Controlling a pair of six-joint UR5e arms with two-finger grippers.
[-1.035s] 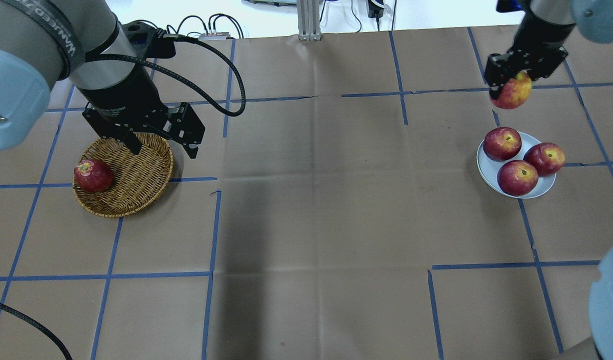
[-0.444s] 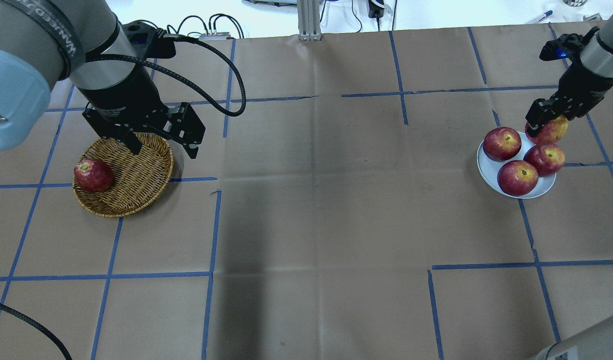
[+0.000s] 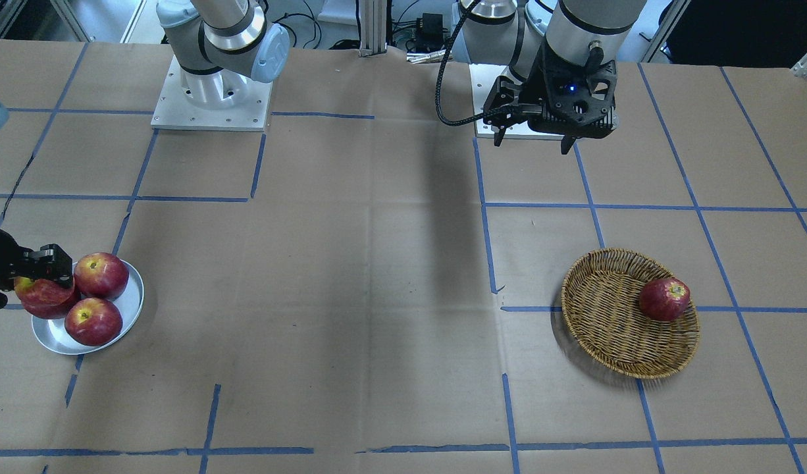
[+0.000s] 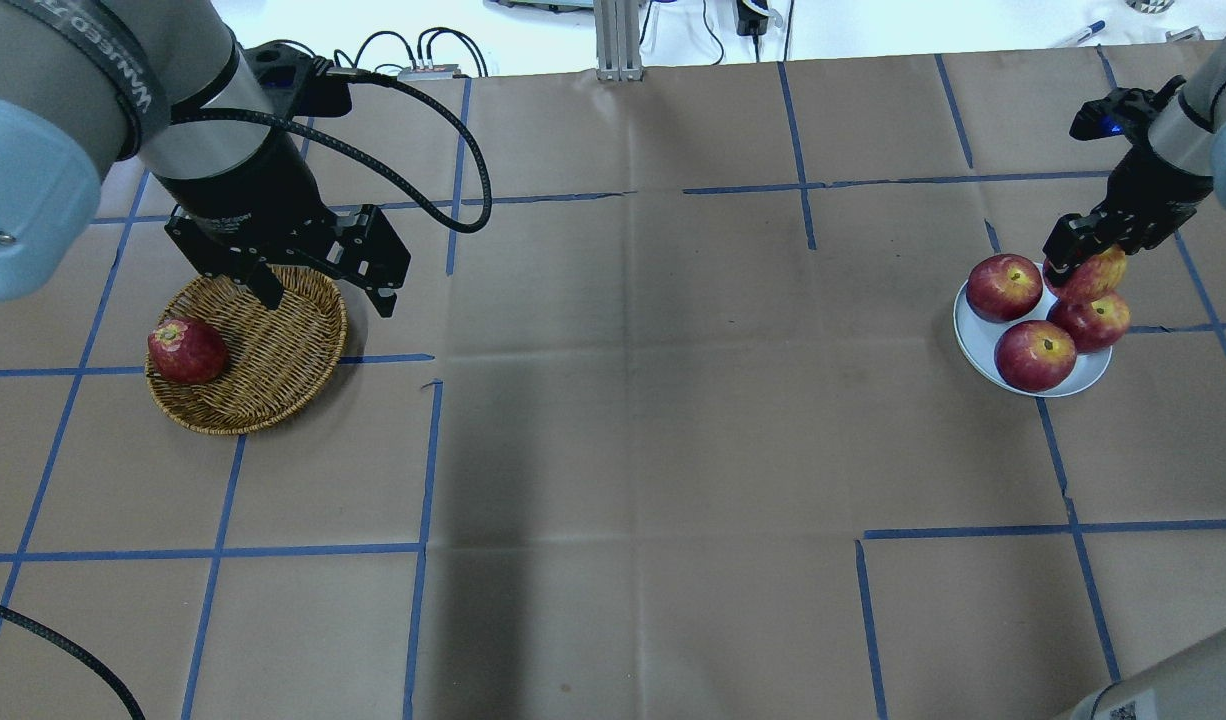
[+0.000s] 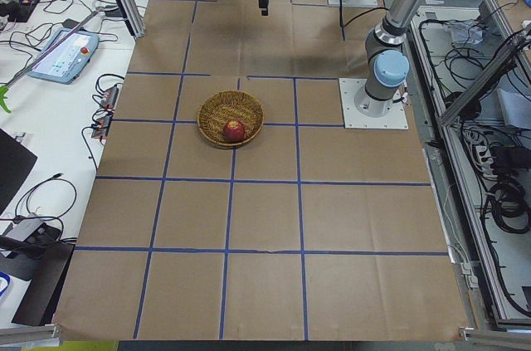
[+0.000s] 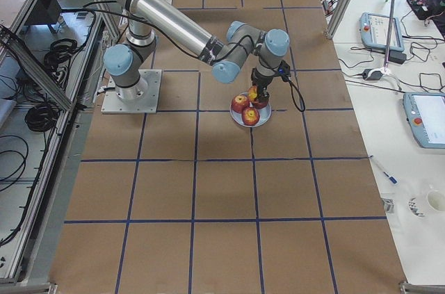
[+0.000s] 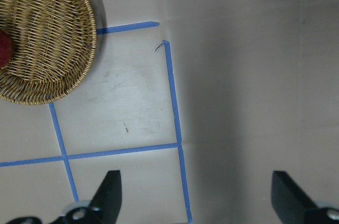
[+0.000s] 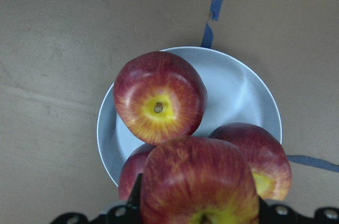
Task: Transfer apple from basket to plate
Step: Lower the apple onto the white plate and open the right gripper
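Note:
My right gripper (image 4: 1081,262) is shut on the pinkish-red, yellow-patched apple (image 4: 1100,272). It holds the apple low over the far right side of the silver plate (image 4: 981,340), close above the apples lying there. The right wrist view shows the held apple (image 8: 198,181) near the camera, over the plate (image 8: 241,83). The wicker basket (image 4: 273,365) sits at the left and holds one dark red apple (image 4: 186,351). My left gripper (image 4: 323,292) hangs open and empty high above the table, to the right of the basket.
Three dark red apples lie on the plate: one on the far left (image 4: 1004,287), one at the front (image 4: 1034,355), one on the right (image 4: 1093,320). The table is brown paper with blue tape lines (image 4: 423,450).
My right gripper has carried the apple from beyond the plate toward the robot and down, to just over the plate's apples. The left arm and the basket have not moved.

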